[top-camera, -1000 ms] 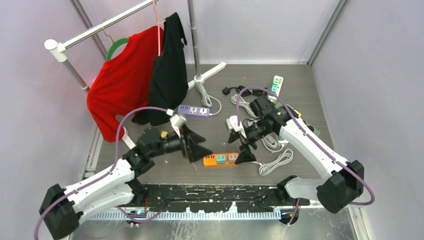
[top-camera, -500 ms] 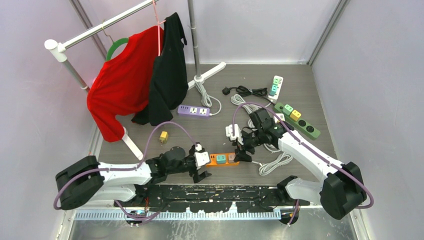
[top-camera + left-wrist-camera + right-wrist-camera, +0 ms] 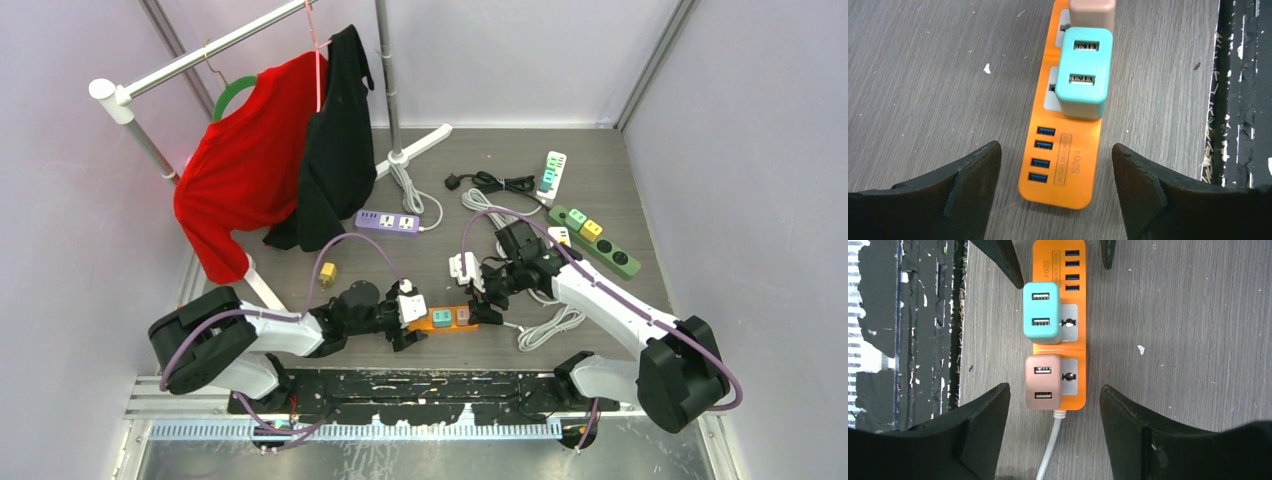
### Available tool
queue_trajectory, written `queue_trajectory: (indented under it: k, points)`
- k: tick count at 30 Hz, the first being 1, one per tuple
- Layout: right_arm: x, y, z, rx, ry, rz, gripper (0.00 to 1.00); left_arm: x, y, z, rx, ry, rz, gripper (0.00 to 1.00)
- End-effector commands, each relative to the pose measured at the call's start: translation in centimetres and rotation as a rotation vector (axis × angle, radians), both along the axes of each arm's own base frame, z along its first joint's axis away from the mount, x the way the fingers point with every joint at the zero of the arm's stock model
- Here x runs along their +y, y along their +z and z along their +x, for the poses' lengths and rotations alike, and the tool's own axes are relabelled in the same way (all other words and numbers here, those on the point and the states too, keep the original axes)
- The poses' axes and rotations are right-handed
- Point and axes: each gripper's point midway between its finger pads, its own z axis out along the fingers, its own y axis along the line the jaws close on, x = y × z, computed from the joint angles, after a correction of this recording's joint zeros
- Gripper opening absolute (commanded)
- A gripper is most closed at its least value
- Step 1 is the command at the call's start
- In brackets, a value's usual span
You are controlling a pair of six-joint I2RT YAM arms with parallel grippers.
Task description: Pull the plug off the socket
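An orange power strip (image 3: 450,325) lies flat near the table's front edge. A teal plug (image 3: 441,317) and a pink plug (image 3: 463,315) are seated in it. In the left wrist view my left gripper (image 3: 1055,155) is open. It straddles the USB end of the strip (image 3: 1063,150) without touching it, with the teal plug (image 3: 1083,72) and the pink plug (image 3: 1091,12) beyond. In the right wrist view my right gripper (image 3: 1054,390) is open around the cord end. Its fingers stand clear of the pink plug (image 3: 1043,382), the teal plug (image 3: 1040,312) and the strip (image 3: 1085,347). A white cord (image 3: 1050,450) leaves that end.
A purple strip (image 3: 388,222), a white strip (image 3: 552,170) and a green strip (image 3: 594,240) lie further back among coiled cables (image 3: 548,325). A small yellow plug (image 3: 327,271) sits left. A clothes rail with a red shirt (image 3: 240,160) stands back left. The black base rail (image 3: 430,385) runs just in front.
My left arm swung down from mid-table to the orange strip's left end. My right gripper lowered over the strip's right end. Both sets of jaws narrowed but stay open.
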Motion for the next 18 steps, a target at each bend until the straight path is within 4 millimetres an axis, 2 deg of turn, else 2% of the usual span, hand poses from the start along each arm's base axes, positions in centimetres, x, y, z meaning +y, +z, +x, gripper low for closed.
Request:
queue_trajectory:
  k: [1, 12, 18]
  points:
    - [0.6, 0.2, 0.4, -0.04, 0.027, 0.027, 0.69, -2.6, 2.7, 0.5, -0.037, -0.064, -0.106, 0.79]
    - [1.2, -1.0, -0.2, -0.035, 0.062, -0.001, 0.61, -3.0, 1.6, 0.4, 0.017, -0.067, -0.087, 0.5]
    - [1.1, -1.2, -0.5, -0.036, 0.081, -0.011, 0.52, -3.0, 1.0, 0.3, 0.028, -0.069, -0.072, 0.43]
